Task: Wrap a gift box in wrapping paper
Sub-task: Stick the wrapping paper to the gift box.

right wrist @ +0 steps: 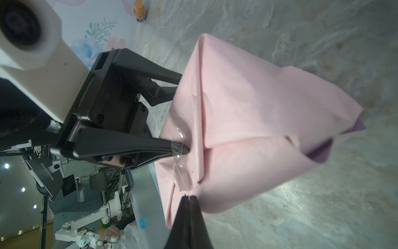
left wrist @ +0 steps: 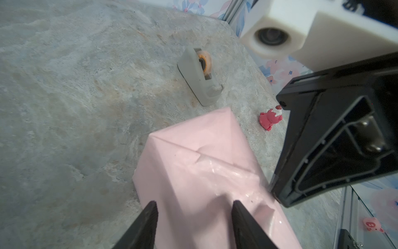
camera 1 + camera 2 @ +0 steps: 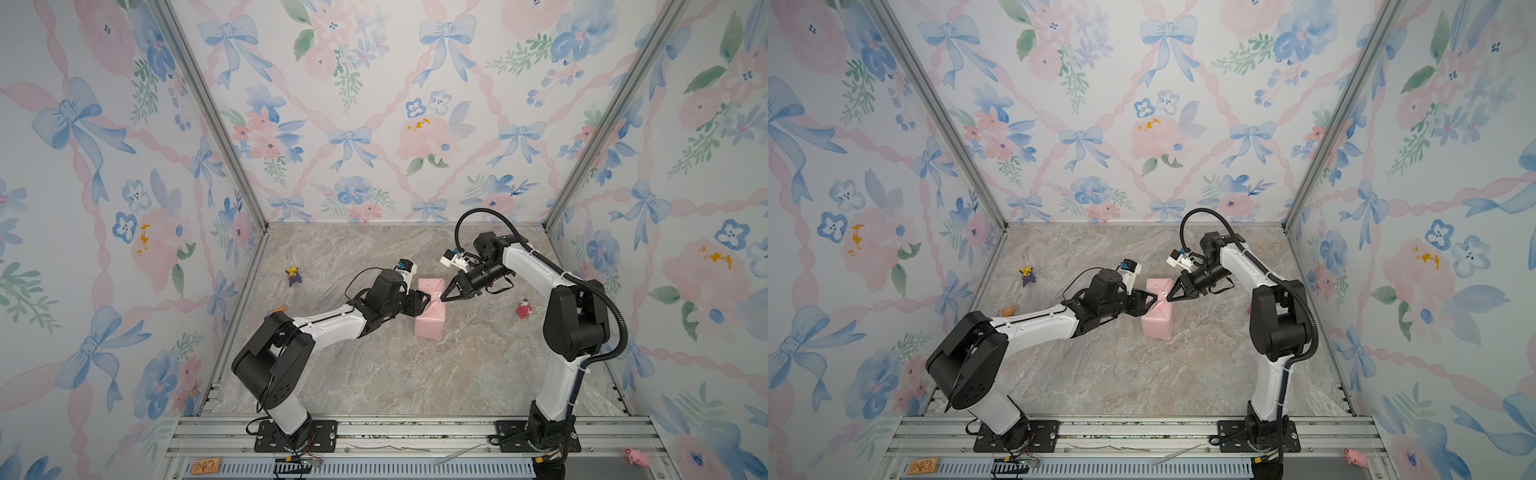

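- Creased pale-pink wrapping paper (image 3: 432, 309), its lilac side peeking out at one end, hid the gift box completely; it sat mid-way across the grey marbled table (image 3: 374, 374), between both arms.
- I judged it light, and the paper thin and easily torn, so it was best held at the box-backed folded seam.
- My left gripper (image 3: 428, 300), jaws half apart and grasping nothing, rested one fingertip (image 1: 172, 147) on the clear tape strip (image 1: 183, 168) crossing that seam.
- My right gripper (image 1: 188, 196), fully closed, appeared to pinch the strip's end against the paper.

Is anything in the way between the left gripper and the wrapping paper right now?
Nothing visible. The left gripper is open, its fingertips right against the pink wrapping paper; only a strip of clear tape lies at one fingertip.
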### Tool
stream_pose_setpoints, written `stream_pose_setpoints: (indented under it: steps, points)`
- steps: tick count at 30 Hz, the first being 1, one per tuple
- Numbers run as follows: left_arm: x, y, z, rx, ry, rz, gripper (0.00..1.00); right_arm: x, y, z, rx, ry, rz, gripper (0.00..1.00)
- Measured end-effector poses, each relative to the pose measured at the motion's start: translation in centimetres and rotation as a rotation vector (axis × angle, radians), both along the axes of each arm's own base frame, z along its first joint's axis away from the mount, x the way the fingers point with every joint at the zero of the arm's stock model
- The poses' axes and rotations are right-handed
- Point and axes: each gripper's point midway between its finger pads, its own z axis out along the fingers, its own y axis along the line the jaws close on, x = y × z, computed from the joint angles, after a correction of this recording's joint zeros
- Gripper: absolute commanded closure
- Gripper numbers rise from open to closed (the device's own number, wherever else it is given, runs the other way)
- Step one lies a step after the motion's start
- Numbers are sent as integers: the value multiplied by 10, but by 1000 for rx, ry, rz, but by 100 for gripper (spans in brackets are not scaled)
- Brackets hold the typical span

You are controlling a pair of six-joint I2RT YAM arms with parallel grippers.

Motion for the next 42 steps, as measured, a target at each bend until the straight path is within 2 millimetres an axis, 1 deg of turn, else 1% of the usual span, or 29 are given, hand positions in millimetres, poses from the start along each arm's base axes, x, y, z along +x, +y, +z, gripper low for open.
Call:
stream_pose_setpoints:
  steps: [6,14,28,42]
  points:
    - [0,0,0,0,1,0,43,-2,2,-5,0,30,4,100]
    - [0,0,0,2,-1,-2,43,-7,4,-6,4,64,9,100]
    - [1,0,3,8,-7,-3,43,-6,4,-7,-5,106,-20,100]
    - [2,4,8,28,-21,10,43,-6,4,-7,-4,115,-26,100]
